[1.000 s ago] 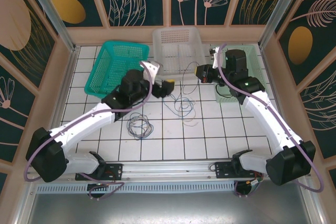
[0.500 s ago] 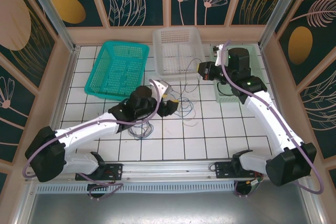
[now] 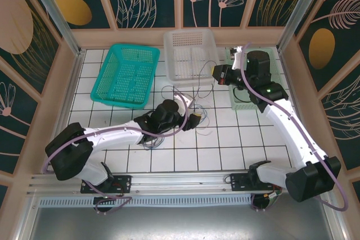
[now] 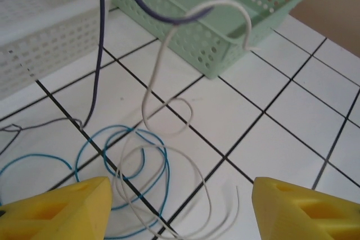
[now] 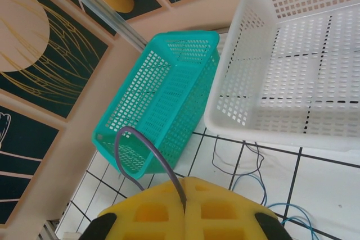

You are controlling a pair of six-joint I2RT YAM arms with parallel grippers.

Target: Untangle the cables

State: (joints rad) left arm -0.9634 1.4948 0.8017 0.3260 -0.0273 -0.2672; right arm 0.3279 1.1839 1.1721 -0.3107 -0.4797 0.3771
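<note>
Right wrist view: fingers (image 5: 149, 214) pinch a dark cable (image 5: 116, 150), its end hidden.

Bright, even light falls from overhead. The white table (image 3: 225, 139) carries only soft, faint shadows beneath the arms (image 3: 112, 135). From above everything looks sharp, though the frame posts (image 3: 53, 9) bow a little toward the edges. Close in, the left gripper (image 4: 181, 195) has its yellow fingers (image 4: 56, 206) blurred, while the cables (image 4: 140, 150) stay crisp. The right gripper (image 5: 184, 192) looks soft too, its dark cable (image 5: 152, 151) clear, and the white basket (image 5: 315, 82) nearly washes out.
</note>
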